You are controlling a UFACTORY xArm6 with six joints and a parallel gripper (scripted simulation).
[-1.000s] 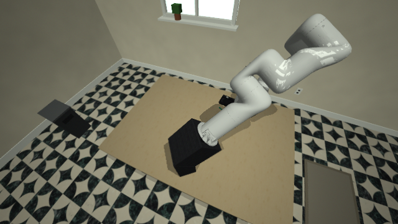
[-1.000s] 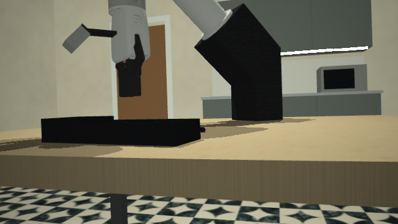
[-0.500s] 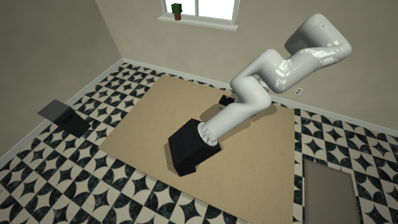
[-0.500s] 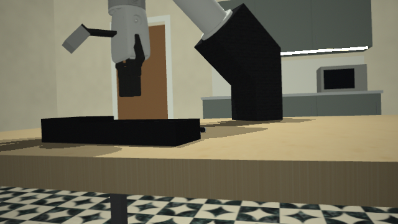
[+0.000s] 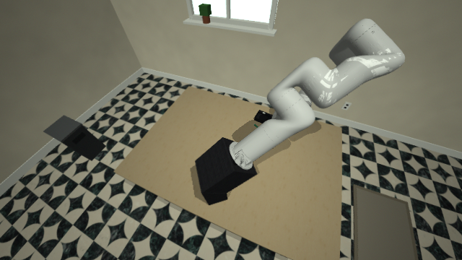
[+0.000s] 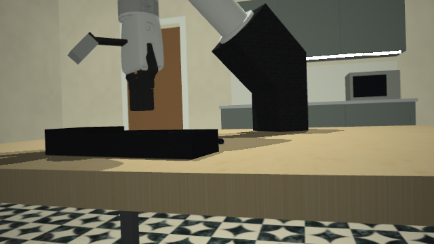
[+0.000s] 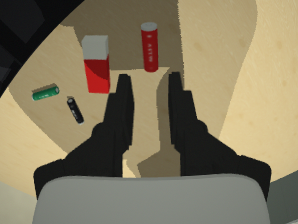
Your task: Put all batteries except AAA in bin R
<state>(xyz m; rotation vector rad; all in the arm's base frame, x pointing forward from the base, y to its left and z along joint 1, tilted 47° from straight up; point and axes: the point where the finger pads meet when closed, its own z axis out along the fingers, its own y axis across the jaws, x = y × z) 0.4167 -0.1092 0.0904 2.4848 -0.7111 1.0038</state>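
My gripper [image 6: 142, 109] [image 7: 150, 88] hangs above the table [image 5: 296, 202] [image 6: 339, 152], fingers apart with nothing between them. In the wrist view, a red cylinder [image 7: 150, 50], perhaps a battery, lies at upper centre; a red-and-white block [image 7: 97, 67] sits left of it. A green battery [image 7: 45, 93] and a black battery [image 7: 75, 111] lie at the left, near each other.

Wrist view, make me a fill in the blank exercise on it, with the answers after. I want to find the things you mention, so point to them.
1. The cylinder [image 7: 45, 93] lying left of the black cylinder [image 7: 75, 111] is ____.
2. The upright-looking block [image 7: 97, 70] is red and ____.
3. Between the tips of the gripper [image 7: 149, 75] [image 6: 142, 110] there is ____ held.
4. The red cylinder [image 7: 150, 50] has lettering coloured ____.

Missing words: green; white; nothing; white.
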